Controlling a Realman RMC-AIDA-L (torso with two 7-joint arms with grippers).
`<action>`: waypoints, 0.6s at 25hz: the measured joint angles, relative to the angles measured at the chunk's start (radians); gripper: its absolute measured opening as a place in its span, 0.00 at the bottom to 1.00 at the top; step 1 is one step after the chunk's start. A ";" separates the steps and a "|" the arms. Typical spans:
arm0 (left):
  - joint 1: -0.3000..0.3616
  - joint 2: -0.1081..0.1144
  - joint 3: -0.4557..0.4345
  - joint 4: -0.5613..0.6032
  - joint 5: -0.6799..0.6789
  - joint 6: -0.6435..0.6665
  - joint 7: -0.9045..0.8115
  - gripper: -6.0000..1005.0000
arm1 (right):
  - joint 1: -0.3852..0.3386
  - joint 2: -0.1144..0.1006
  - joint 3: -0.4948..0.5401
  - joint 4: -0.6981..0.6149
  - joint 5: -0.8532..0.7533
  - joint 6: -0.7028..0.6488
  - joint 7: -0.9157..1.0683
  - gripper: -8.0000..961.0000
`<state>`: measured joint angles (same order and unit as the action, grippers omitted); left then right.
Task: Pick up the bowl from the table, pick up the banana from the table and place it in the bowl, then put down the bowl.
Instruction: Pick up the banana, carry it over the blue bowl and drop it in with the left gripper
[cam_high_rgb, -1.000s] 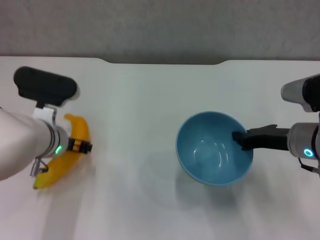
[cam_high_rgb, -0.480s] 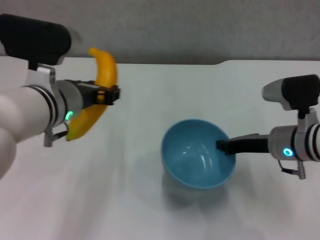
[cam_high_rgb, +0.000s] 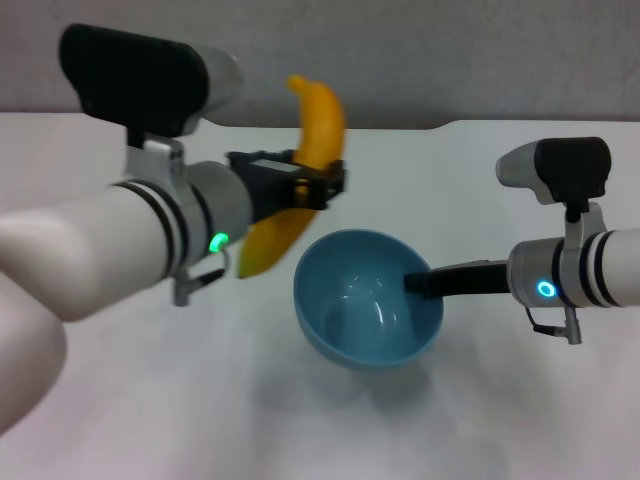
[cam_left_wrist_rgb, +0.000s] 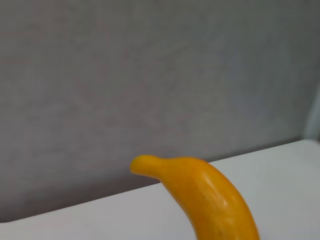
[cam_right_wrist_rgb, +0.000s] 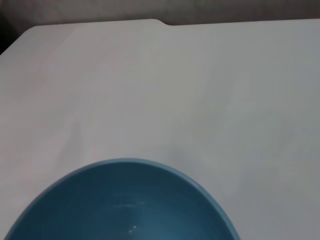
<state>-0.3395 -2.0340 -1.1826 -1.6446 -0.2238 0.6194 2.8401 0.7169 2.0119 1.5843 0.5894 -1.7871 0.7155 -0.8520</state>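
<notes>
Left gripper (cam_high_rgb: 325, 185) has its fingers clamped on the curved yellow-orange banana (cam_high_rgb: 300, 180), held in the air just beside the far-left rim of the glossy light-blue round bowl (cam_high_rgb: 368, 312). Right gripper (cam_high_rgb: 418, 284) fingers pinch the bowl's right rim, holding it on the flat white counter (cam_high_rgb: 500, 160). Step in hand looks like banana-into-bowl; next move likely needs the banana carried over the opening, lowered and released.

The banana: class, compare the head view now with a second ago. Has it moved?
Yes. The banana, clamped in the left gripper, has risen off the table and travelled rightward, close beside the bowl.
</notes>
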 joint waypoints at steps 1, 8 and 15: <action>0.000 0.000 0.018 0.000 -0.023 -0.025 0.000 0.55 | 0.007 0.000 -0.001 -0.005 0.004 0.001 0.000 0.04; -0.002 0.000 0.067 0.004 -0.074 -0.099 0.001 0.58 | 0.020 0.000 0.001 -0.009 0.022 -0.005 -0.004 0.04; -0.018 0.002 0.080 0.061 -0.122 -0.129 0.001 0.62 | 0.039 0.001 -0.012 0.006 0.047 0.020 -0.001 0.04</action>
<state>-0.3578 -2.0324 -1.1031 -1.5836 -0.3462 0.4899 2.8409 0.7561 2.0125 1.5728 0.5952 -1.7404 0.7353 -0.8534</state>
